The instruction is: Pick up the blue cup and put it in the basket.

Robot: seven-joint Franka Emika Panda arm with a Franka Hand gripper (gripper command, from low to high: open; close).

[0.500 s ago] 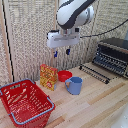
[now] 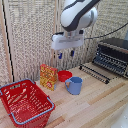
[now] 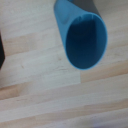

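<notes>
Step in hand: aiming. The claw [image 2: 66, 53] hangs well above the bench [image 2: 95, 102], fingers parted with nothing between them, so it's released and not yet on anything.

The blue mug [image 2: 74, 85] stands upright on the bench, roughly below the claw, handle toward the exterior view's left. Just behind it is a small red bowl [image 2: 64, 75], and beside that a yellow-and-red box [image 2: 48, 76]. The wrist view looks straight down into the mug's open mouth [image 3: 86, 40], off-centre in frame, so alignment looks close but not finished.

The red basket [image 2: 25, 102] sits on the bench toward the exterior view's left, well apart from the mug. A toaster oven [image 2: 114, 55] is off at the exterior view's right, clear of the path.

Next move, by judgement: centre over the rim, descend, pinch one wall softly. Watch the handle and the red bowl for finger clearance.

Versus the earlier frame: the arm has moved to the right and a little lower; mug, bowl, box and basket haven't shifted. The descent so far is slight but visible.
</notes>
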